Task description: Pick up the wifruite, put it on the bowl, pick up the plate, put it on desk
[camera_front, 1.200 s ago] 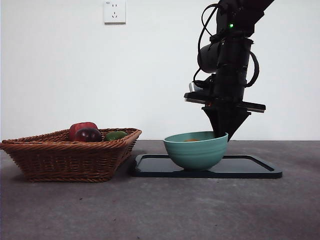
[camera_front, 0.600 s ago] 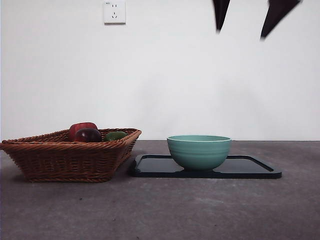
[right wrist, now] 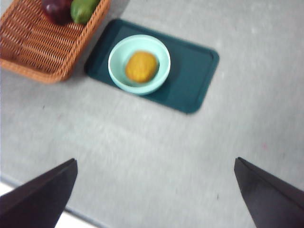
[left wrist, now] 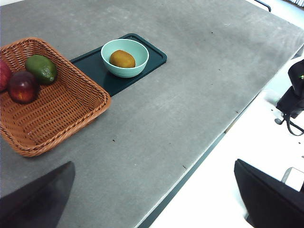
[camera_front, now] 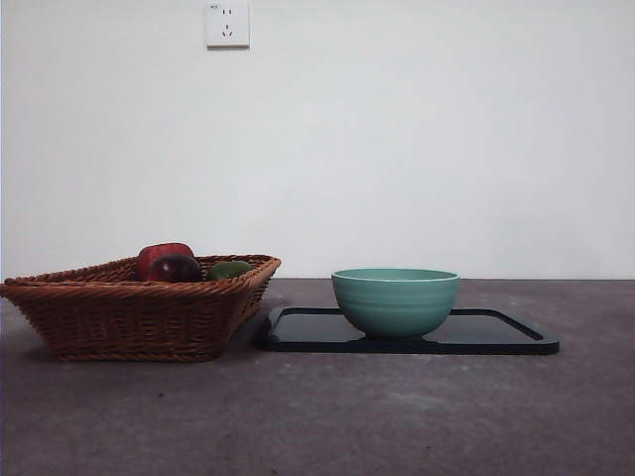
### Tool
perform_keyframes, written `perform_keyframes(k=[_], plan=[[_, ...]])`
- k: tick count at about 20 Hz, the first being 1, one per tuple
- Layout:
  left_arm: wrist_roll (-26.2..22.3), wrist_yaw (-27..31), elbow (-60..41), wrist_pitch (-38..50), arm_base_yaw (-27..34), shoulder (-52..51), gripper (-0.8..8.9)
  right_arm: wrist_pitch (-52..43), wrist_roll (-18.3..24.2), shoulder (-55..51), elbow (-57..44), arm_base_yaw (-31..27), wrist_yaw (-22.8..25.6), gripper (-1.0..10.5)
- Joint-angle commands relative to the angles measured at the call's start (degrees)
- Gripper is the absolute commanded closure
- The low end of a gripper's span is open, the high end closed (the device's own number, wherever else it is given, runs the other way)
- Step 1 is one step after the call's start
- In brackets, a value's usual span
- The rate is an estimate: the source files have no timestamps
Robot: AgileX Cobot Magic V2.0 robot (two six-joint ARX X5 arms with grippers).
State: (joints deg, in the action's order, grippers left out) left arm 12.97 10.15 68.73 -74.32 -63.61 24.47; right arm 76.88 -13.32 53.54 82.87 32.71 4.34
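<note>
Your right hand hangs high above the desk with its two jaws spread wide apart and nothing between them; the bowl lies well below and ahead of it. Your left hand is likewise raised, jaws wide apart and empty, over the desk's edge, well away from the bowl. Neither hand shows in the front view.

Take the bowl as your landmark. The wifruite sits inside the bowl, resting on its bottom, brownish-orange against the mint interior; from the front view the bowl's wall hides it. The bowl stands upright on a dark tray, toward the end of the tray nearer the basket, with a long bare stretch of tray on its other side. The tray lies flat on the desk.

The wicker basket is just beside the bowl's end of the tray, its corner close to or touching the tray edge. In it lie a red apple, a dark purple fruit and a green fruit, bunched at the basket's side nearest the bowl. A wall socket is on the wall high above the basket.
</note>
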Motion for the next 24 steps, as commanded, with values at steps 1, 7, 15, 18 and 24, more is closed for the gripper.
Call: perform_keyframes(k=[1,7,15,18,24], plan=[[0.09,-0.02,1.01,0.70,-0.57,0.20,2.20,4.15,-1.49,-7.19,-5.07,0.55,0.22,3.9],[0.11,-0.02,1.01,0.70,-0.57,0.20,2.20,4.13,-1.29,-22.64,-16.50,0.57,-0.24,3.9],[0.33,-0.02,1.01,0.68,-0.57,0.20,2.20,-1.79,0.50,-30.58,-21.81,0.55,-4.35,3.9],[0.11,-0.02,1.01,0.70,-0.57,0.20,2.20,-1.57,0.50,-30.58,-21.81,0.55,-4.33,3.9],[0.17,0.00,1.01,0.87,-0.57,0.20,2.21,-1.97,0.50,-30.58,-21.79,0.55,-4.33,3.9]])
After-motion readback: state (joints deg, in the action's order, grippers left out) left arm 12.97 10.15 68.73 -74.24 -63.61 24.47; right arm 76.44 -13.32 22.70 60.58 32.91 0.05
